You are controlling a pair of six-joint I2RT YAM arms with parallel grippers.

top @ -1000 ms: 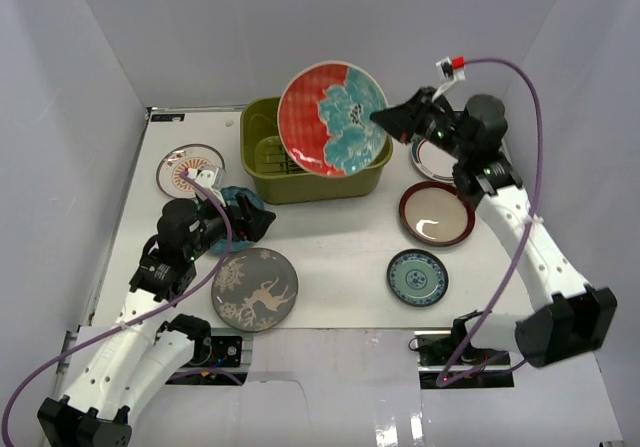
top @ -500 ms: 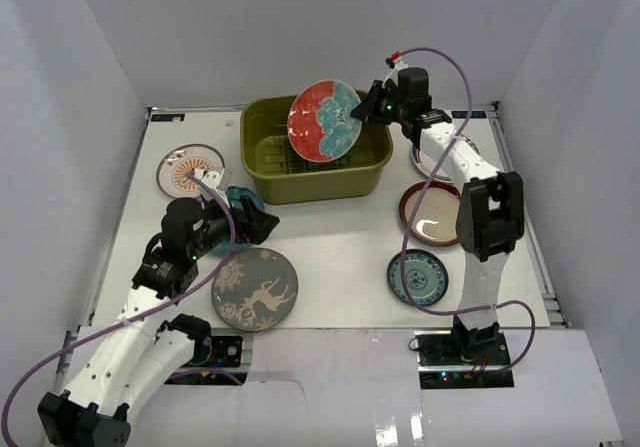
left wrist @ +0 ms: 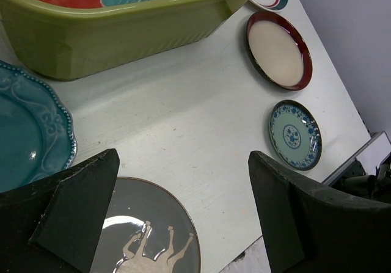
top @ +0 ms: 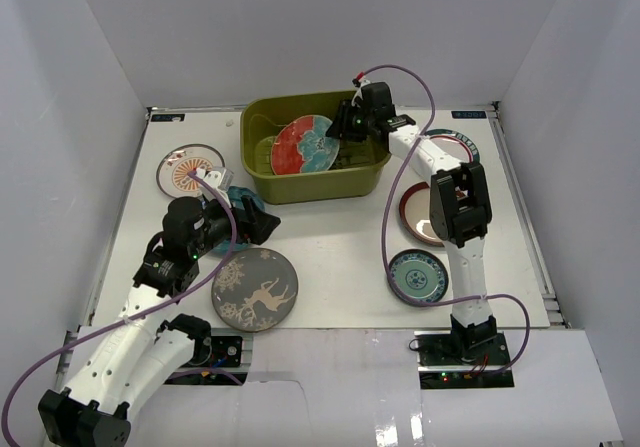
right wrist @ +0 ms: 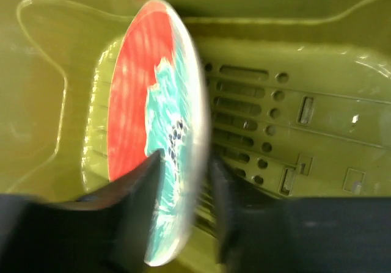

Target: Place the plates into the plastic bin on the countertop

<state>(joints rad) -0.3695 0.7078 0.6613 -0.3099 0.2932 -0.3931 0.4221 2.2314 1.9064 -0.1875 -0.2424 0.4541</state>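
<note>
The red-teal floral plate (top: 305, 145) (right wrist: 140, 102) stands tilted on edge inside the olive plastic bin (top: 262, 182) (right wrist: 305, 47). My right gripper (top: 345, 127) (right wrist: 186, 160) reaches into the bin with its fingers either side of the plate's rim, blurred. A narrow gap shows at the right finger, so it is open. My left gripper (top: 262, 225) (left wrist: 183, 157) hangs wide open and empty above the countertop (top: 330, 237), between the grey deer plate (top: 254, 289) (left wrist: 140, 236) and the teal scalloped plate (left wrist: 24, 132).
An orange sunburst plate (top: 190, 170) lies at far left. Right of the bin lie the ringed white plate (top: 462, 147), the maroon-rimmed cream plate (top: 422, 229) (left wrist: 278, 47) partly under my right arm, and the small teal plate (top: 417, 277) (left wrist: 295, 134). White walls close in the sides.
My right arm swung left and down, carrying the floral plate from above the bin's rim down into the bin, and its fingers have loosened. The left arm has stayed still.
</note>
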